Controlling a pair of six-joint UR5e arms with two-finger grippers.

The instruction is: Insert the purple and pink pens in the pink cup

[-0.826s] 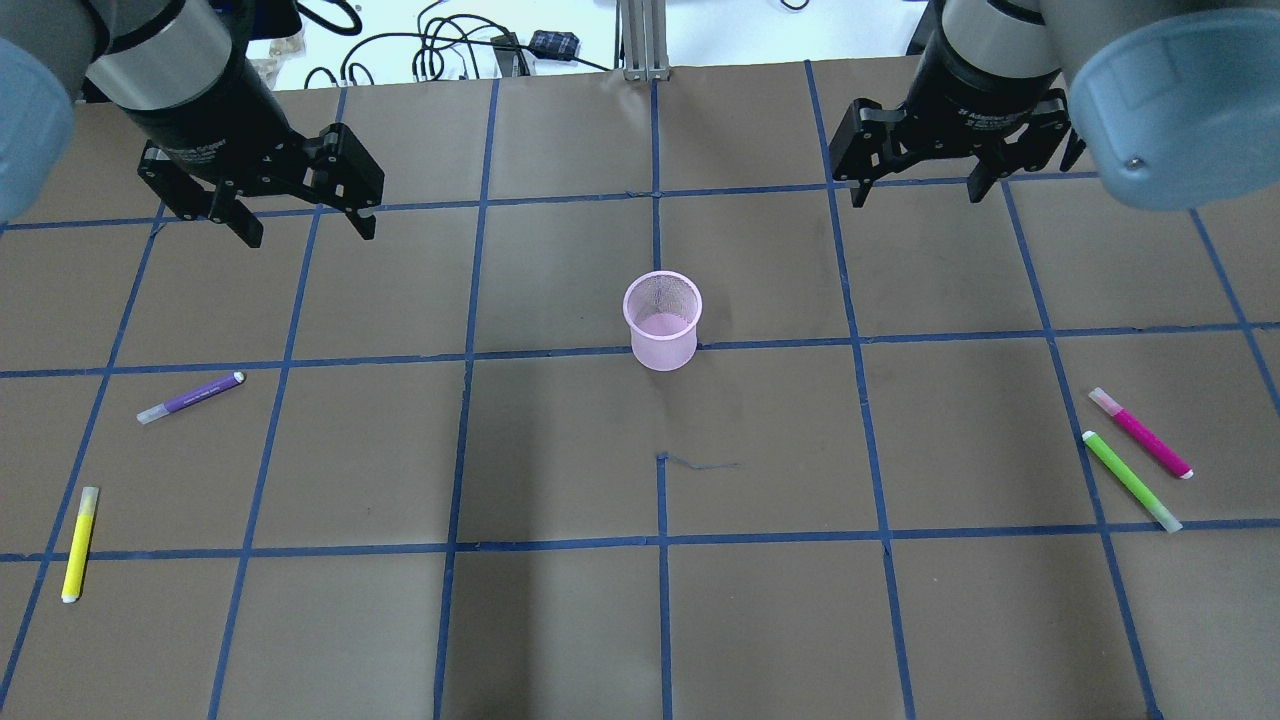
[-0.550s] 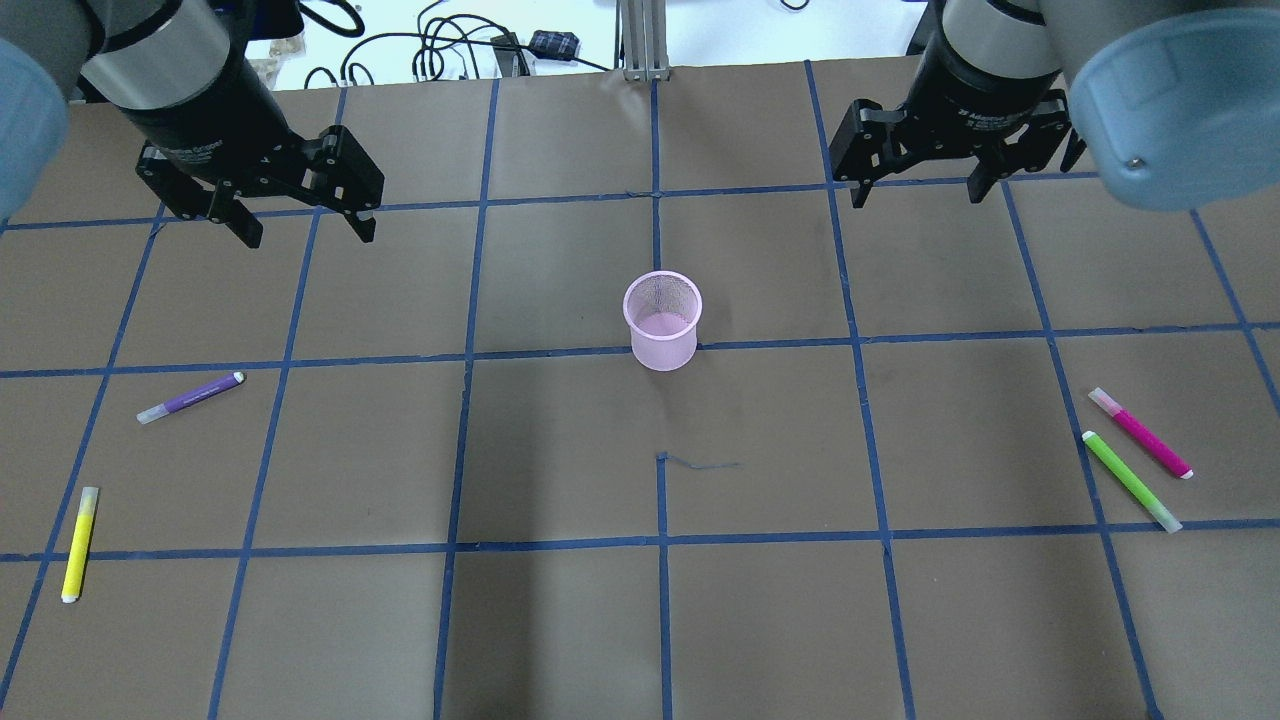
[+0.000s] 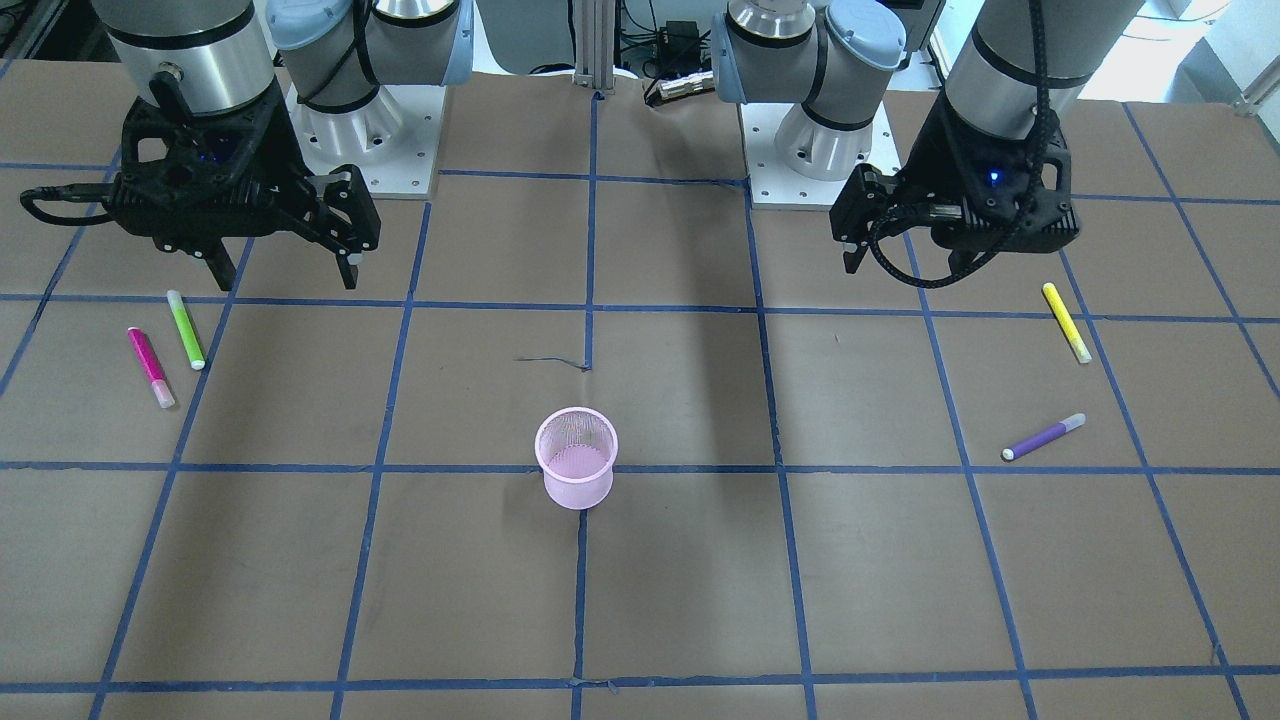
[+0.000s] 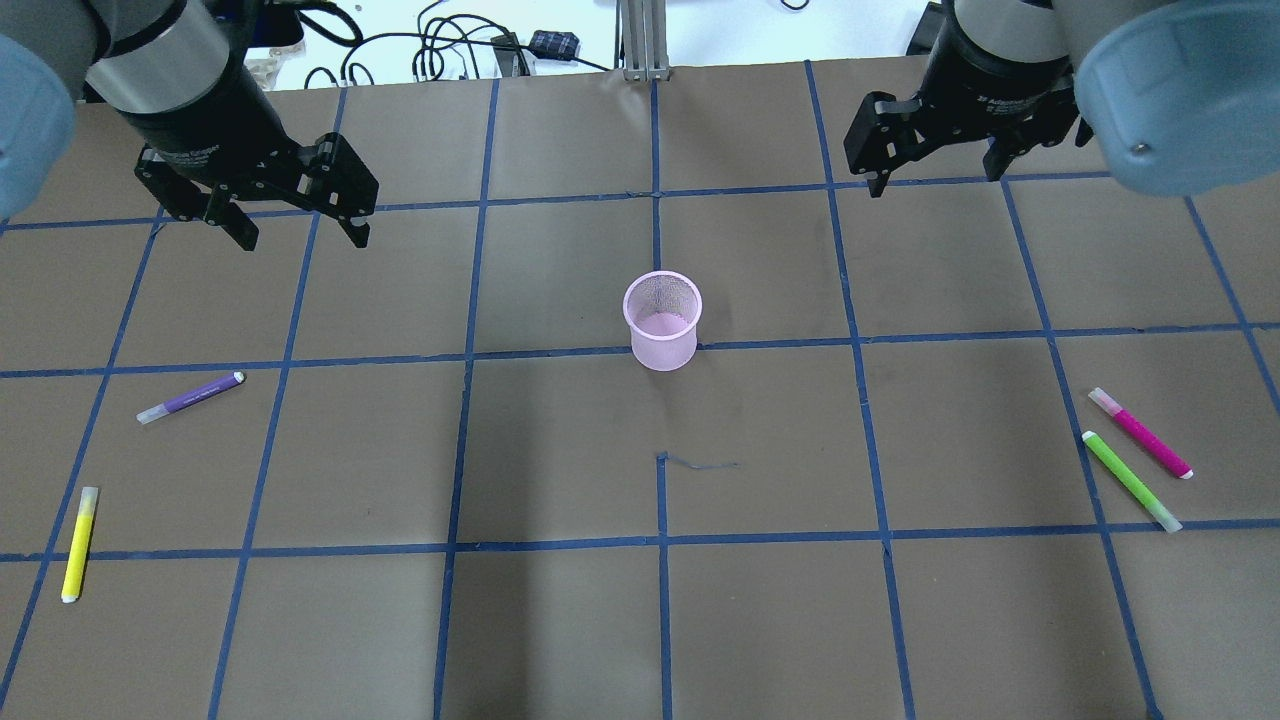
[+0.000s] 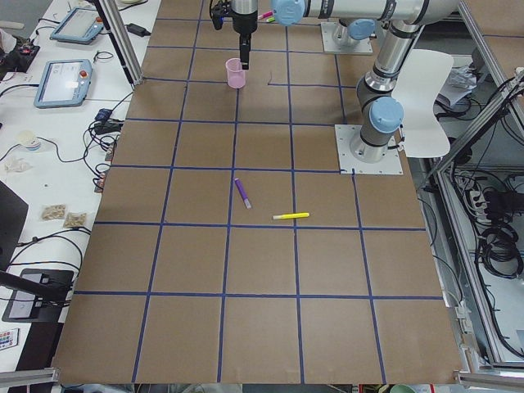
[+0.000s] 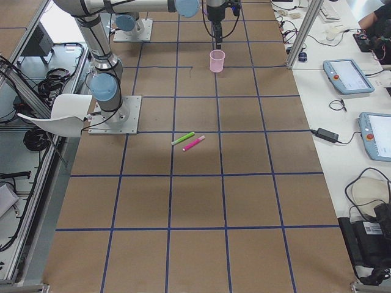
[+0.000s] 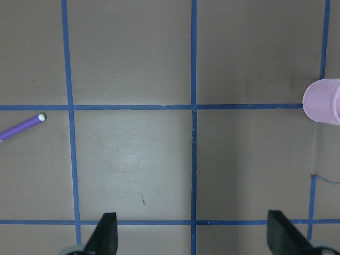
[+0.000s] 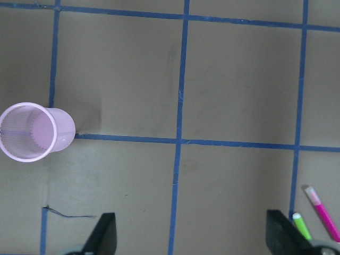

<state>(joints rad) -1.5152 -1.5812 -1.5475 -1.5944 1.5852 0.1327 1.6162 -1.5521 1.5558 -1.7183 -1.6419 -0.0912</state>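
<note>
Left tool [image 4: 302, 238]: held apart, empty, above bench [image 4: 560, 620].
Right tool [image 4: 935, 182]: held apart, empty.
Purple pen [image 4: 190, 397], pink pen [image 4: 1140, 432]: laid flat, outside pink cup [image 4: 662, 325].

The left arm [image 3: 1010, 70] and right arm [image 3: 190, 60] are silver tubes with pale blue joint caps [image 4: 1150, 120], on white screwed base plates [image 3: 410, 170]. The left gripper [image 4: 302, 235] and right gripper [image 4: 937, 180] are black, with looping black cables [image 3: 900, 275] and white-lettered wrists.

overhead: up behind the robot [image 4: 180, 80], looking forward and down on the table [image 4: 560, 620], mid range
front-facing: opposite side, facing the robot, steep downward look
side views: one at each table end, far back, looking along it
wrists: close, pointing straight down
shared: the pink cup [image 4: 662, 320] turns up in every view
</note>
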